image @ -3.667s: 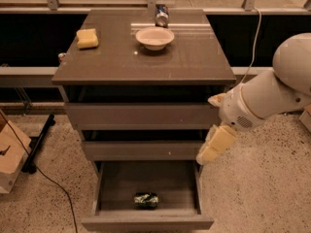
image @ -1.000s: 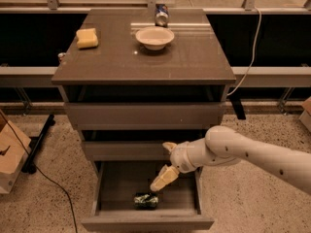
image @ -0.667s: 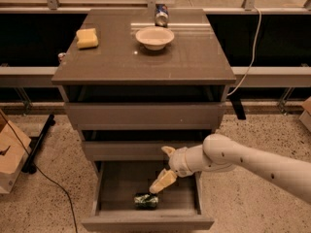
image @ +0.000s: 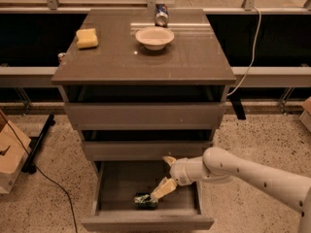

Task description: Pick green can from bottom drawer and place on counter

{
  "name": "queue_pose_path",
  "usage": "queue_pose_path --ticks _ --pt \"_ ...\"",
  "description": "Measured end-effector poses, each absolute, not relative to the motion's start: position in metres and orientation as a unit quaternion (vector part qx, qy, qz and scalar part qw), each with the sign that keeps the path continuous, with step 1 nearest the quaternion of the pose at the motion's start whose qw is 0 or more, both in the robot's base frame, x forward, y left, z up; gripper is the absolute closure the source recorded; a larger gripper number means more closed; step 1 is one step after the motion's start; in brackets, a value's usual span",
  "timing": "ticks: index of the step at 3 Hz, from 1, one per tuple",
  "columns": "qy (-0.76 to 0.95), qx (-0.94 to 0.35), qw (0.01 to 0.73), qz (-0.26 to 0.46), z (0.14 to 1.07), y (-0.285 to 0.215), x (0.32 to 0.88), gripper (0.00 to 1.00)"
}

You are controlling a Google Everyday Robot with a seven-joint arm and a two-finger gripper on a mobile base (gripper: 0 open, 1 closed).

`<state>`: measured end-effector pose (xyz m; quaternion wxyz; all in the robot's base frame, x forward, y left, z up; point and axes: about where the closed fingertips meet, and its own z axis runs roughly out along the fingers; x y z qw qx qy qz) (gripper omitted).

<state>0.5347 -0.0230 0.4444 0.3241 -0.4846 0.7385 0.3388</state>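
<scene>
Speckled floor (image: 53,203) around a grey-brown cabinet (image: 146,116): the green can (image: 146,201) lies near the open bottom drawer's (image: 146,223) front wall — the gripper (image: 162,177), spread wide, hangs inside just beside it; better to straddle the can squarely before closing

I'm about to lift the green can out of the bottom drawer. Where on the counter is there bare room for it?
The glossy grey-brown counter is bare along its front edge and right of the white bowl. Crowded: back centre, bowl and blue-and-silver can; yellow sponge back left. The gripper is in the bottom drawer beside the dark green can.
</scene>
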Motion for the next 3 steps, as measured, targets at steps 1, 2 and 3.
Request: queue_pose_path --ticks 1,2,3 --pt "0.738 -0.502 0.319 0.319 0.435 -0.014 0.537 0.0" --pt "0.737 -0.519 0.314 0.299 0.41 -0.005 0.542 0.0" --pt "0.739 -0.522 0.308 0.295 0.365 0.002 0.55 0.0"
